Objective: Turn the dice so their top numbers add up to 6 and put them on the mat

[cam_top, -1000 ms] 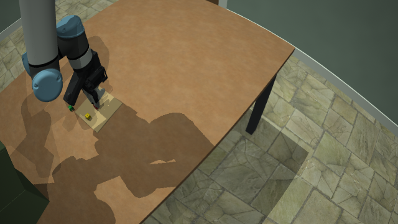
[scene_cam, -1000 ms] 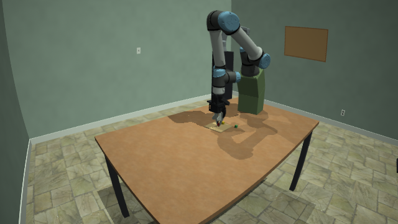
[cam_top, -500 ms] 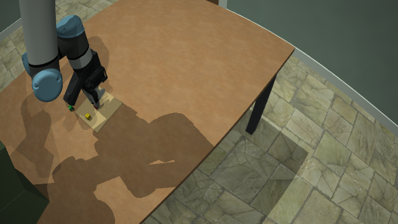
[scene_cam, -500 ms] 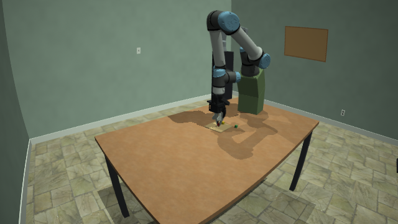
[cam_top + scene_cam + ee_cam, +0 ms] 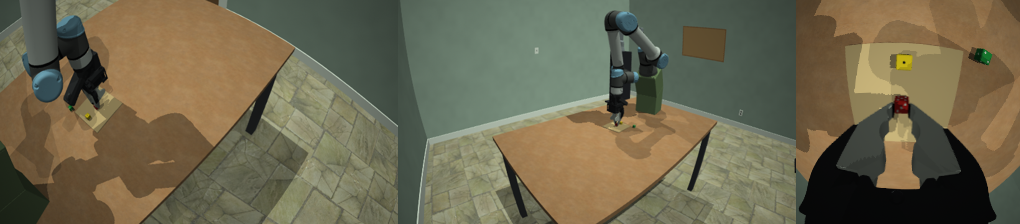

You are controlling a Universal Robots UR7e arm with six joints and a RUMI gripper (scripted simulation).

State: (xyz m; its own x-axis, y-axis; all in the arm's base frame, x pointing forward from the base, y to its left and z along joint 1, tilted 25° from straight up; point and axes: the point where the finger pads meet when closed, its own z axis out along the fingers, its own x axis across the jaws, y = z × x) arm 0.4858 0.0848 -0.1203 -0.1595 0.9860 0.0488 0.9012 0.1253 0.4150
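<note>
My gripper (image 5: 901, 104) is shut on the red die (image 5: 901, 104), held at the fingertips over the pale mat (image 5: 903, 85). The red die also shows in the top view (image 5: 96, 107) and the exterior view (image 5: 616, 124). The yellow die (image 5: 904, 62) sits flat on the mat with one pip up; it shows in the top view too (image 5: 88, 116). The green die (image 5: 983, 56) lies on the bare table off the mat's edge, also in the top view (image 5: 71, 108) and the exterior view (image 5: 634, 126).
The mat (image 5: 99, 113) lies near the arm's base side of the brown table (image 5: 603, 155). A green pedestal (image 5: 650, 93) holding the arm stands at the table's far edge.
</note>
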